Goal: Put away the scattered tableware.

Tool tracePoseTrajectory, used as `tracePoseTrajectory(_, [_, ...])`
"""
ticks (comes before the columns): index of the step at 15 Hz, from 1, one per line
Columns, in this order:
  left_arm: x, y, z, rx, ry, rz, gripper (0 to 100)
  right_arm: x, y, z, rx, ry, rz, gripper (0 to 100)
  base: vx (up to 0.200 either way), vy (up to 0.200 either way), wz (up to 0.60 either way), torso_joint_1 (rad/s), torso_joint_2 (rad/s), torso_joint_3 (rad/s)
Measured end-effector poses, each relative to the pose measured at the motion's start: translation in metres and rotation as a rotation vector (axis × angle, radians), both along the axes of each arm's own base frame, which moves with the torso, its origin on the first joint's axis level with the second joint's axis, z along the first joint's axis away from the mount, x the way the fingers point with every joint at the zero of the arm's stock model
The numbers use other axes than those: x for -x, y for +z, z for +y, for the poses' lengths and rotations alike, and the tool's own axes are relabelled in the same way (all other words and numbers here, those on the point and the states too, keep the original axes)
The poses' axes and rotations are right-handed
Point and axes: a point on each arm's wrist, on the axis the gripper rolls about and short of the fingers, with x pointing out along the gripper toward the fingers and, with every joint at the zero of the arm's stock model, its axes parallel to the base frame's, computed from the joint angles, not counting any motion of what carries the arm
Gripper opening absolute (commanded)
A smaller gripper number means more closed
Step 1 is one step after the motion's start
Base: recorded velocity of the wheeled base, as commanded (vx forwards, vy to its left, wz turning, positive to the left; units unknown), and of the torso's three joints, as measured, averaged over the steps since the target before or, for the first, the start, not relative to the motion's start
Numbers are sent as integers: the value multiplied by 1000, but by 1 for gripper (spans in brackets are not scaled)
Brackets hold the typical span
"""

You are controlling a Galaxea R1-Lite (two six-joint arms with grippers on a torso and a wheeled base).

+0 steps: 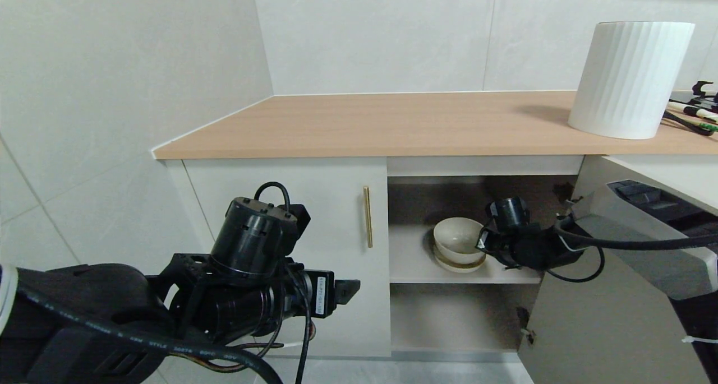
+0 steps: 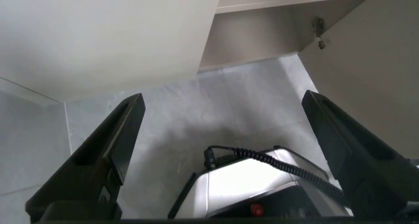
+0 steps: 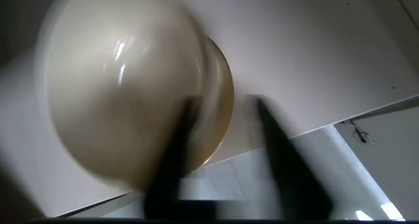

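Placing step, I'd say: bowl (image 1: 457, 237) sits tilted on plate (image 1: 459, 265) on cabinet shelf (image 1: 409, 263), rim right at right gripper (image 3: 222, 112). Too blurred to tell whether it's gripping. Left gripper (image 2: 222, 103) wide, empty. Next: confirm release, back straight out.

Bowl (image 1: 457, 237): smooth, glossy cream glaze with highlights on its inside surface. Plate (image 1: 461, 266) beneath it: glazed, amber-toned rim. Countertop (image 1: 392, 123): matt wood-grain surface. Cabinet door (image 1: 280, 199): smooth, matt off-white. Handle (image 1: 367, 216): brass-coloured metal. Ribbed container (image 1: 631, 78): matt white. Floor (image 2: 216, 112): pale, faintly mottled tile.
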Motion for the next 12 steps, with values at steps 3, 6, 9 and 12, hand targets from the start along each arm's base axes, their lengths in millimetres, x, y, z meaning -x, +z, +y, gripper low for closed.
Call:
tracePoseTrajectory(3, [0,0,1,3,4,-1,100,2,1,2,3,6,10,100,0,0,0,0,0,0])
tracePoseTrajectory(6, [-2,6,5,36,39,-22,100,13,9,3,6,20,42,100,0,0,0,0,0,0])
tracePoseTrajectory(9, [0,18,19,59,77,-54,100,41,27,5,12,85,98,100,0,0,0,0,0,0])
tracePoseTrajectory(12, [23,45,46,89,88,-96,100,90,78,6,16,235,103,100,0,0,0,0,0,0])
